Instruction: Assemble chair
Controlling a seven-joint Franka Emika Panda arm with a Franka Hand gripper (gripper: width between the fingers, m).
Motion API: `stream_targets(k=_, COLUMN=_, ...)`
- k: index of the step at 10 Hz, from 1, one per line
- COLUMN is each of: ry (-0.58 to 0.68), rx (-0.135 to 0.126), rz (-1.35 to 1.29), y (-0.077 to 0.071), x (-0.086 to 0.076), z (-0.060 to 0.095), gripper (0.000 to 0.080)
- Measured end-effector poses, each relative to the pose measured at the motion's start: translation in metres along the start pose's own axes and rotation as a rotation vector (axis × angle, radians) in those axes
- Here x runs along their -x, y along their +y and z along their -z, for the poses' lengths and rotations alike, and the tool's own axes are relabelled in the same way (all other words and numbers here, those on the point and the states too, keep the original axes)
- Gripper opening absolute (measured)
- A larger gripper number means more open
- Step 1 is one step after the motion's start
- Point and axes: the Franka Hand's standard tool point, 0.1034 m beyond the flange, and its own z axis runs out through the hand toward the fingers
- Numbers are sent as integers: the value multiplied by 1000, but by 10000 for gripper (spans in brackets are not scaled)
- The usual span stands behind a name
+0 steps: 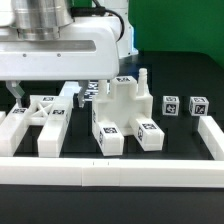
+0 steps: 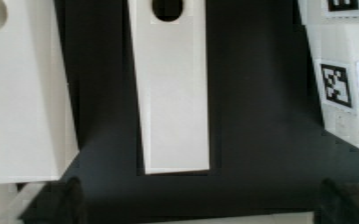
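The part-built chair point(image 1: 124, 112), a white blocky stack with tags on its lower blocks, stands mid-table. On the exterior view's left lie loose white pieces: a cross-braced frame point(image 1: 43, 108) and a long post point(image 1: 57, 128). My gripper point(image 2: 197, 206) hangs open above them with nothing between its fingers. In the wrist view a long white bar point(image 2: 172, 90) with a slot at one end runs below the jaws, beside a wider white piece point(image 2: 19, 90) and a tagged block point(image 2: 346, 70). Two dark fingertips show under the arm's white body.
Two small tagged cubes point(image 1: 170, 105) point(image 1: 198, 105) sit on the exterior view's right of the chair. White border rails run along the front point(image 1: 110, 173) and the right side point(image 1: 212, 138). The table top is black.
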Motion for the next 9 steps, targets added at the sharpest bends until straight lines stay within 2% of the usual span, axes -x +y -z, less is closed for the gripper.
stream_targets(k=2, ry=-22, rx=7, rz=-4, y=-2, x=6, z=-21, gripper=649)
stream_targets(k=5, ry=-24, rx=23, rz=-13, y=8, x=8, z=-39, gripper=649)
stream_targets(k=9, ry=-24, rx=23, rz=-13, y=9, x=8, z=-38, gripper=649)
